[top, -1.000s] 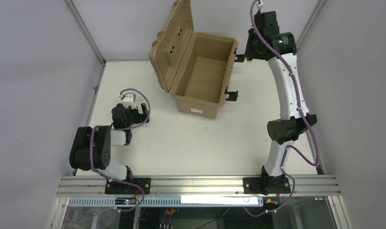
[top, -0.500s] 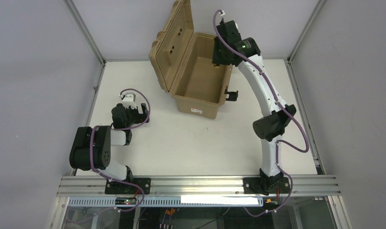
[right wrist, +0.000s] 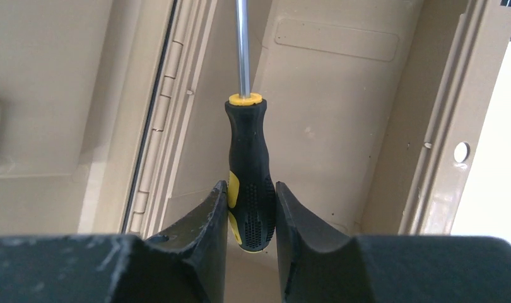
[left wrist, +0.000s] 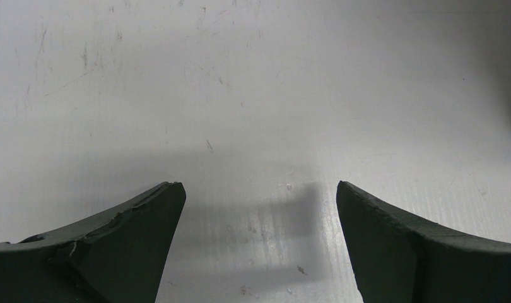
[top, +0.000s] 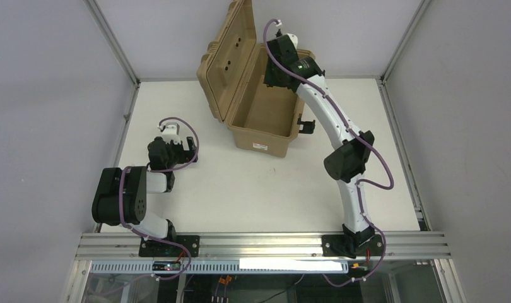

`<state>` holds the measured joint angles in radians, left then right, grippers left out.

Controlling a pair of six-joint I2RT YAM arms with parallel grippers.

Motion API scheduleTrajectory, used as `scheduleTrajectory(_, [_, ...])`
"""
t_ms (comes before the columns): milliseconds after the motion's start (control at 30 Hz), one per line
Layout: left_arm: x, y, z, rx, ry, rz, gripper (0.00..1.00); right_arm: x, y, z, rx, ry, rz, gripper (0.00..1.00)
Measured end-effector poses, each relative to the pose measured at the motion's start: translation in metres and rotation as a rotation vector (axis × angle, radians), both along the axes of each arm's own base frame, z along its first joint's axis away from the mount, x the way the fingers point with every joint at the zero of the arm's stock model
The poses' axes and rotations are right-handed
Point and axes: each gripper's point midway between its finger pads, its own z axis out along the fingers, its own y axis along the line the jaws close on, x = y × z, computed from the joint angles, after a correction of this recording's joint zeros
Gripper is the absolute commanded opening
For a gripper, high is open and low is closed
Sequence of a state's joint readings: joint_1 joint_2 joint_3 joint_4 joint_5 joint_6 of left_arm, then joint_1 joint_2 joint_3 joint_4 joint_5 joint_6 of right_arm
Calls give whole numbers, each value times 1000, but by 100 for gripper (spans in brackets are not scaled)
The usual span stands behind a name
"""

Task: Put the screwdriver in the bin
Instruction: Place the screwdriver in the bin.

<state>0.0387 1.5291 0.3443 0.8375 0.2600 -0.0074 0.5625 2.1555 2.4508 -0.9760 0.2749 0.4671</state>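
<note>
Screwdriver [right wrist: 248, 170] now above open bin [top: 256, 136]

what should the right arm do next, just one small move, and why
Probably lower slightly and open the right arm's jaws: they clamp the slim black-and-yellow-handled screwdriver by its handle, shaft pointing into the open tan hard-plastic case, so it should drop inside.

Right pincer [right wrist: 250, 190] swung leftward; now over bin [top: 278, 140] interior, gripping screwdriver [right wrist: 246, 151].
</note>
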Motion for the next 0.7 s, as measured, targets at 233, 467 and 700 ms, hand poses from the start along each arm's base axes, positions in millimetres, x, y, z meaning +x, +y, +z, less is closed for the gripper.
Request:
scheduleTrajectory(233, [0,0,0,0,0,0,99,15,-1,-47,-60,31,-40,3])
scheduleTrajectory(467, [0,0,0,0,0,0,99,25,-2,-107,-126,82,-67,4])
scheduleTrajectory(700, [0,0,0,0,0,0,99,23,-4,-174,-176,164,-72,4])
